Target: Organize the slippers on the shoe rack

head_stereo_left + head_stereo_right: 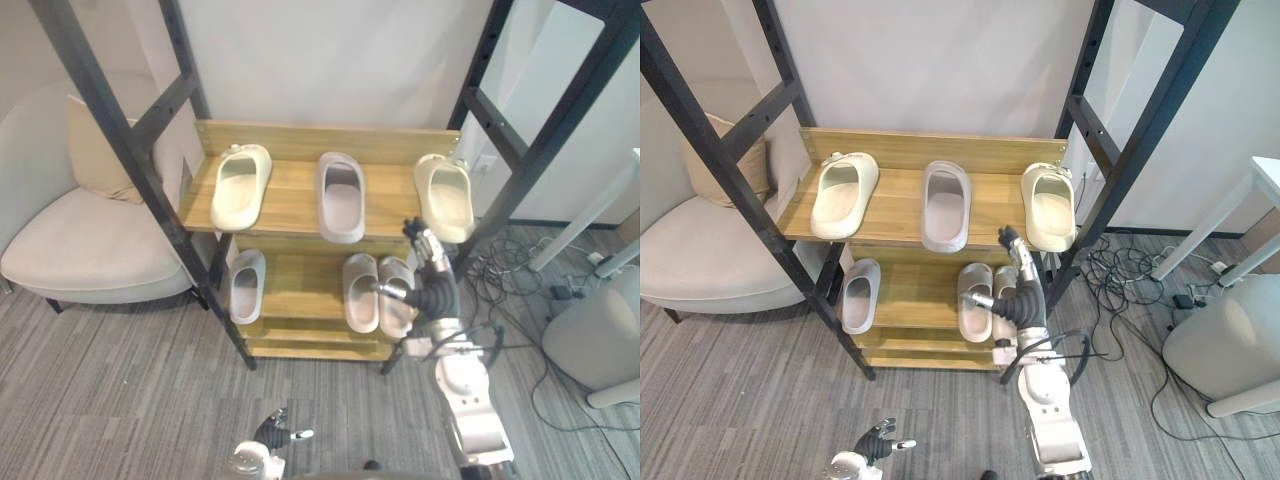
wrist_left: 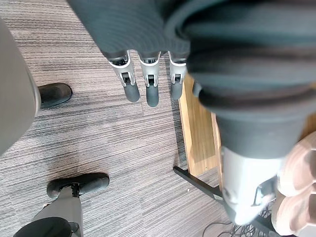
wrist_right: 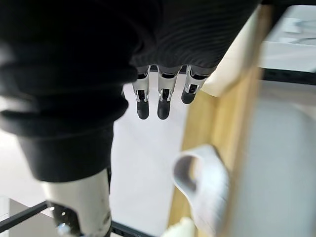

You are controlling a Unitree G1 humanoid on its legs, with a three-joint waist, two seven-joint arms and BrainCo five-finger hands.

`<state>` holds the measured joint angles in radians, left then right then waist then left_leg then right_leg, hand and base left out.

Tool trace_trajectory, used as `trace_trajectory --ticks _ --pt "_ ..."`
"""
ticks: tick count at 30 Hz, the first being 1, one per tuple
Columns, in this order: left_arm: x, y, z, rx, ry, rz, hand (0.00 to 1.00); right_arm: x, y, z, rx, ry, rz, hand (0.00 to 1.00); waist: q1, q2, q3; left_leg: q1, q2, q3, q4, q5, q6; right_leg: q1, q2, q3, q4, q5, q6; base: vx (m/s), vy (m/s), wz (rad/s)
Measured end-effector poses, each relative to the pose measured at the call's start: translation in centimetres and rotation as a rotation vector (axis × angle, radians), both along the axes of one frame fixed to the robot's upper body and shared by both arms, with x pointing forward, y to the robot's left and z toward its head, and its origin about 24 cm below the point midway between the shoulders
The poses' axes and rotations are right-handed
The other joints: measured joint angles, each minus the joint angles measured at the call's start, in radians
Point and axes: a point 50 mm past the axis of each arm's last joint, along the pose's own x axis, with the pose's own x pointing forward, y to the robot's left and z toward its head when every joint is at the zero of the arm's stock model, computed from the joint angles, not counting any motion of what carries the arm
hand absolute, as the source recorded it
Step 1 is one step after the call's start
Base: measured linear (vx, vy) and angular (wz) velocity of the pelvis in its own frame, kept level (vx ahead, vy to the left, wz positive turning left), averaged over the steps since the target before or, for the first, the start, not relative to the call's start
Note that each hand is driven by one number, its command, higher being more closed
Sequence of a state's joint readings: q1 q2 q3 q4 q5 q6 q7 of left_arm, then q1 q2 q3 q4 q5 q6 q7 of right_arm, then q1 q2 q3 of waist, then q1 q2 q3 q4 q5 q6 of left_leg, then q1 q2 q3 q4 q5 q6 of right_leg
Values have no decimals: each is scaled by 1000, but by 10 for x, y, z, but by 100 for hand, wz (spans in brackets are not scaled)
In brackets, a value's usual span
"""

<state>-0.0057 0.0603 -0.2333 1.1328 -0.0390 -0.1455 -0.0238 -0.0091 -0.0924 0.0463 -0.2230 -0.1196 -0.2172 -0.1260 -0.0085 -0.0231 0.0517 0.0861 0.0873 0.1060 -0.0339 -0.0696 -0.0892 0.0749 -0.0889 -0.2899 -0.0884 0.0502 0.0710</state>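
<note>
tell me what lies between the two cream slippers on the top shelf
A grey slipper lies between the left cream slipper and the right cream slipper, with bare top shelf wood on either side. Both eye views show it.

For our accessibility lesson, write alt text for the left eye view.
A wooden shoe rack holds three slippers on its top shelf and three below. The robot's right hand, open, is raised by the rack's right front edge.
</note>
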Motion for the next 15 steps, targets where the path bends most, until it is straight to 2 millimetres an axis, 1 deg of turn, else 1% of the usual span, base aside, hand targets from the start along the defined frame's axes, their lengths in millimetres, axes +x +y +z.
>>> trace_trajectory --ticks 1,3,4,6,7,8,9,11,12,13,15 --pt "0 0 0 0 -1 0 0 1 -2 2 0 -8 -8 0 0 -1 1 -1 0 -4 0 0 0 1 0 -3 0 0 0 14 -7 23" --pt "3 -1 2 -5 -15 -1 0 9 -12 20 -30 -80 -45 0 8 -5 14 -5 -1 -17 1 1 1 11 -2 -11 0 -3 3 -19 0 16" --pt "4 -1 2 -5 -16 -1 0 10 -13 21 -34 -87 -47 0 8 -5 14 -6 -1 -18 1 2 2 11 -3 -11 0 -3 3 -20 10 10" --pt "4 0 2 -3 -21 -1 0 18 -17 39 -61 -157 -61 0 9 -6 16 -16 -5 -28 -2 6 4 4 -5 -19 0 -4 4 -5 8 10" --pt "4 0 2 -3 -21 -1 0 18 -18 41 -62 -162 -63 0 9 -6 16 -16 -5 -29 -2 6 4 3 -5 -20 0 -4 4 8 7 7" --pt "5 0 2 -4 -22 -1 0 23 -19 47 -74 -182 -68 0 11 -6 16 -16 -6 -31 -11 13 4 -4 -6 -22 0 -4 4 14 7 5" --pt "5 0 2 -4 -23 -2 0 31 -21 51 -87 -185 -75 0 11 -6 19 -16 -8 -32 -21 20 6 -7 -7 -24 0 -3 4 14 7 7" --pt "6 0 3 -6 -30 -1 0 42 -25 52 -108 -165 -88 0 14 -8 23 -16 -8 -34 -23 21 5 -8 -7 -26 0 -3 4 1 3 2" --pt "7 0 4 -8 -34 0 0 53 -27 52 -120 -141 -96 0 18 -9 23 -17 -8 -34 -25 22 6 -10 -7 -27 0 -3 4 0 0 0" --pt "7 0 4 -8 -35 0 0 56 -28 53 -124 -135 -99 0 18 -9 24 -18 -9 -34 -27 23 6 -11 -7 -27 0 -3 4 0 0 0" --pt "9 0 5 -9 -42 5 0 70 -33 58 -150 -115 -123 0 21 -11 28 -36 -11 -39 -34 32 6 -30 -8 -33 0 -3 3 9 3 8"
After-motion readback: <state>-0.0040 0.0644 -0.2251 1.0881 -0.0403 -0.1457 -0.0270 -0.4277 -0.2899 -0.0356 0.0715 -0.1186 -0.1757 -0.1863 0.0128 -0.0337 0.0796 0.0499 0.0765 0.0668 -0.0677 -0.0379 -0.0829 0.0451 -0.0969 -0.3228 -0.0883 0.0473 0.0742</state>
